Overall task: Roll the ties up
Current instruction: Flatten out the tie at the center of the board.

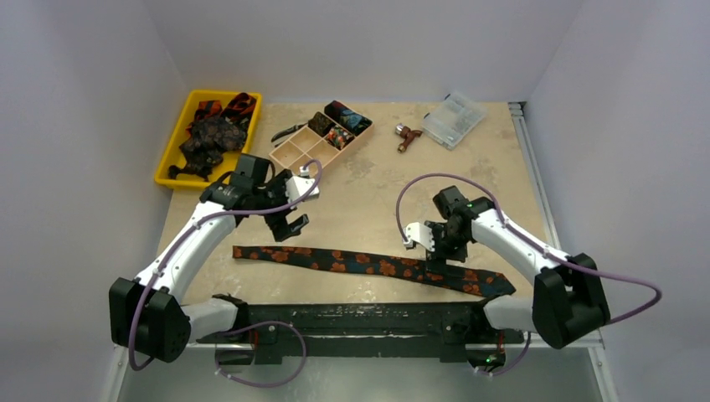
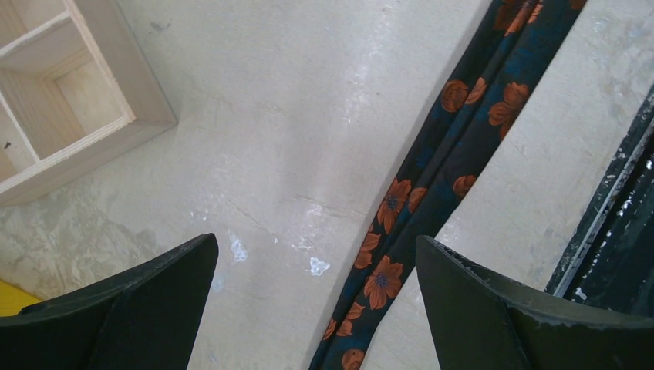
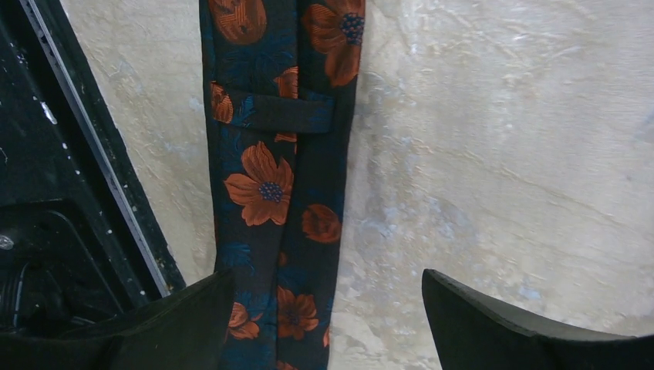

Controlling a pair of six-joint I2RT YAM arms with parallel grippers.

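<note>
One tie (image 1: 368, 264), dark with orange flowers, lies flat and unrolled across the near part of the table. My left gripper (image 1: 289, 226) hovers open just behind its narrow left part. In the left wrist view the tie (image 2: 463, 131) runs diagonally between the wide-apart jaws of the left gripper (image 2: 318, 254), nearer the right finger. My right gripper (image 1: 435, 270) stands open over the wider right part. In the right wrist view the tie (image 3: 278, 177) shows its back seam and keeper loop (image 3: 270, 112). There it passes by the left finger of the right gripper (image 3: 328, 281). Neither gripper holds anything.
A yellow tray (image 1: 172, 155) at the back left holds several loose ties (image 1: 213, 134). A wooden divided box (image 1: 301, 151) beside it holds rolled ties (image 1: 343, 121). Pliers (image 1: 289, 131), a small tool (image 1: 408, 136) and a clear plastic case (image 1: 453, 119) lie at the back. The black base rail (image 1: 368, 322) lines the near edge.
</note>
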